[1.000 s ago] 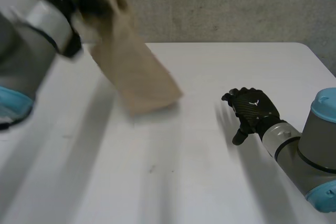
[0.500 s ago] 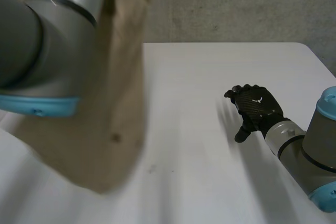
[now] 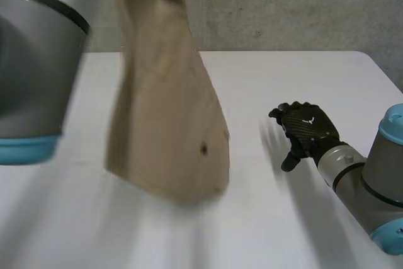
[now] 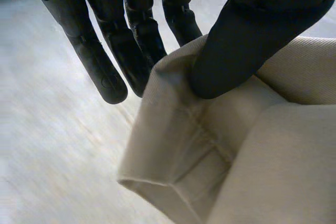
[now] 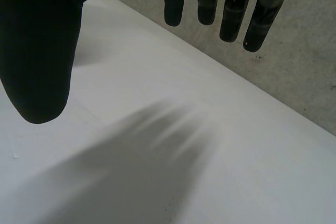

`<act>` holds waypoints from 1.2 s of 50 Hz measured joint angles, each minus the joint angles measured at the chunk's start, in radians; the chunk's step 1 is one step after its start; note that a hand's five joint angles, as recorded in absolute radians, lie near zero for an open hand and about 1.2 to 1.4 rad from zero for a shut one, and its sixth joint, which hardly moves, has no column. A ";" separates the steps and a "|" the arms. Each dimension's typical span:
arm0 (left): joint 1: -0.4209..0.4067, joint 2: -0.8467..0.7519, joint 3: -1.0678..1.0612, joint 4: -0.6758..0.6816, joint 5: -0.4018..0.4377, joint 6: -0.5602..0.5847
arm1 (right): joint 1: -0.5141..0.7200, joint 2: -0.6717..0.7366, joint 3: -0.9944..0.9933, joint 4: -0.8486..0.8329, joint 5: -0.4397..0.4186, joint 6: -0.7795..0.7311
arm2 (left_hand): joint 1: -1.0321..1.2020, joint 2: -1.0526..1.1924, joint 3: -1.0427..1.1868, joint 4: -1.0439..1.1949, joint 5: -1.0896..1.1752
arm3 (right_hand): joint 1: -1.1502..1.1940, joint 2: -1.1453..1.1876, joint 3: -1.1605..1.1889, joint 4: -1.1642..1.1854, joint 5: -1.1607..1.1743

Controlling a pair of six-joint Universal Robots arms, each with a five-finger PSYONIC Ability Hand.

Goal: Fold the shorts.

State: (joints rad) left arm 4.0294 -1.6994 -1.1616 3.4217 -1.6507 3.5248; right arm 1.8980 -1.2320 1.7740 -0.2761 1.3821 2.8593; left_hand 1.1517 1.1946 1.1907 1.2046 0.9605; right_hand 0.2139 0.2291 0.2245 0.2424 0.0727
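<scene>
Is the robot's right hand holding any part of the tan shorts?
No, the right hand hangs open over the bare table, while the left hand pinches the shorts.

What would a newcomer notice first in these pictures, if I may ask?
The tan shorts dangle over the white table, left of its middle, pinched at a hemmed edge by the left hand, thumb against fingers. The right hand is open over the table's right side, holding nothing.
</scene>
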 measured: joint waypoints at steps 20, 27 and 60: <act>-0.002 -0.187 -0.217 -0.315 0.003 0.107 | -0.001 -0.001 -0.001 0.000 0.000 -0.001 | -0.194 -0.224 -0.219 -0.215 -0.154 | 0.000 0.000 0.000 0.000 0.000; 0.016 -0.251 -0.165 -0.477 0.003 0.177 | 0.000 -0.001 -0.004 0.001 0.000 -0.001 | -0.598 -0.637 -0.632 -0.651 -0.591 | 0.000 0.000 0.000 0.000 0.000; 0.314 -0.027 0.007 -0.537 0.140 -0.414 | 0.012 -0.236 -0.489 0.351 0.305 0.056 | -0.930 -0.984 -0.967 -0.989 -0.910 | -0.014 -0.016 -0.012 -0.011 0.000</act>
State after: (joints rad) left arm 4.3436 -1.7265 -1.1545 2.8847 -1.5106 3.1108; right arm 1.9101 -1.4682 1.2847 0.0745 1.6870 2.9156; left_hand 0.2221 0.2103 0.2240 0.2160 0.0508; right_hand 0.1997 0.2134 0.2128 0.2311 0.0727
